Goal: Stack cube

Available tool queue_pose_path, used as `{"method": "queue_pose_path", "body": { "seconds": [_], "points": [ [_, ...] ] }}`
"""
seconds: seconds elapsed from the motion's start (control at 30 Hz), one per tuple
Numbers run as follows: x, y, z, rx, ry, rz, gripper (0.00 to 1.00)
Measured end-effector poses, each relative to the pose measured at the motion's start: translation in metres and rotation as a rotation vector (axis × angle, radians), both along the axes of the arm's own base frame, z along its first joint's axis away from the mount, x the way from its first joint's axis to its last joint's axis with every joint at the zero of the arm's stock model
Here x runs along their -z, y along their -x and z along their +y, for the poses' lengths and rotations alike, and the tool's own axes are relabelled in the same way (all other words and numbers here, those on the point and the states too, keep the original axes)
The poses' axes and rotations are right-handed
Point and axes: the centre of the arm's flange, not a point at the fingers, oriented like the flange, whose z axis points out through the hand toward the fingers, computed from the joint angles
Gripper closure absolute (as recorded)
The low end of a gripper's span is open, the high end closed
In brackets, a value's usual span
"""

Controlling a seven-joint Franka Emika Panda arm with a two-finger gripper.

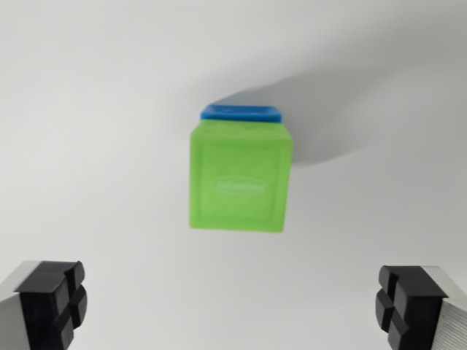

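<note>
left finger pad (55, 295) sits at the near left corner, right one at the near right, so my gripper (233, 299) is spread wide and holding nothing. green cube (239, 179) sits between them but farther out, squarely on a blue cube (241, 112) on the white table (87, 109). looks stacked already imo.

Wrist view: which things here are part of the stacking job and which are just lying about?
Job: green cube; blue cube, showing only as an edge beyond the green one; gripper, open and empty.
Lying about: nothing, only the bare white surface.
</note>
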Motion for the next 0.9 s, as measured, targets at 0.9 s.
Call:
{"method": "queue_pose_path", "body": {
  "seconds": [0.9],
  "points": [
    [-0.109, -0.001, -0.001, 0.0, -0.002, -0.002, 0.0]
  ]
}}
